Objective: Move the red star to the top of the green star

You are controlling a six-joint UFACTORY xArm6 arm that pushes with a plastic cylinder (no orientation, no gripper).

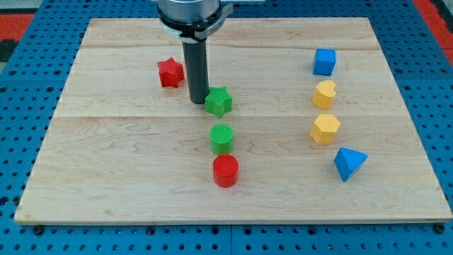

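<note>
The rod's tip [197, 101] rested on the board just left of centre in the frame; the arm had no jaws or fingers, so nothing was held — it could only push. The tip stood right beside the green star [219, 101], at that star's left edge, close enough that touching could not be ruled out. The red star [170, 72] lay up and to the left of the tip, near but apart from it, its right side partly next to the rod. The spot above the green star was therefore to the red star's right, so the push would likely need to start from the red star's left side — the far side from the tip.

Counted outward: one red star, one green star, one green cylinder [221, 138], one red cylinder [226, 171]. At the frame's right stood one blue cube [324, 61], one yellow heart [324, 93], one yellow hexagon [325, 129] and one blue pyramid-like block [349, 163]. All sat on the wooden board [106, 156].
</note>
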